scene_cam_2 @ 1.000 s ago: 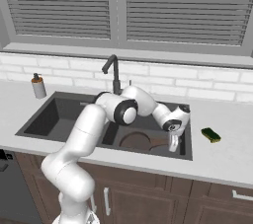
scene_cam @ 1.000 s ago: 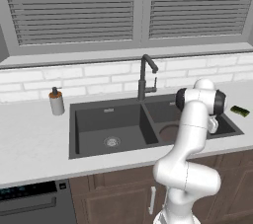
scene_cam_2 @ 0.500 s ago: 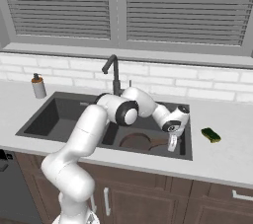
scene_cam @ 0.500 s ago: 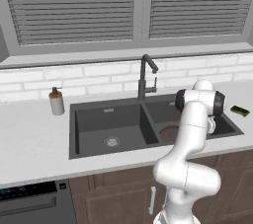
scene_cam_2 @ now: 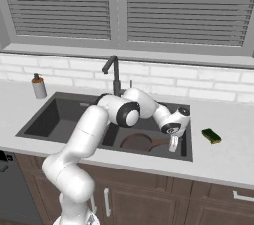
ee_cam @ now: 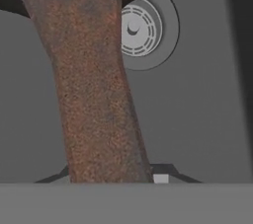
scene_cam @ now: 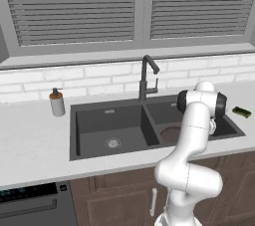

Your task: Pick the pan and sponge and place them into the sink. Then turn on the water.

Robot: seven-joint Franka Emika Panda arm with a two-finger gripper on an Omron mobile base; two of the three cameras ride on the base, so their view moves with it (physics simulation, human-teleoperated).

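one item, the pan (scene_cam_2: pixel 138 142), sits low in the smaller sink (scene_cam_2: pixel 59 115) basin while my gripper (scene_cam_2: pixel 172 144) grasps its handle; sponge (scene_cam_2: pixel 212 135) waits on the counter.

Even, soft light falls over the whole scene, bright on the pale desk (scene_cam: pixel 30 145) and the white tiled wall (scene_cam_2: pixel 208 78), with no glare. The sink (scene_cam: pixel 94 125) stays dark and flat, its basins barely shaded. Both base views are coarse and slightly soft. In the hand view the pan (ee_cam: pixel 94 94) handle looms close, grainy and blurred.
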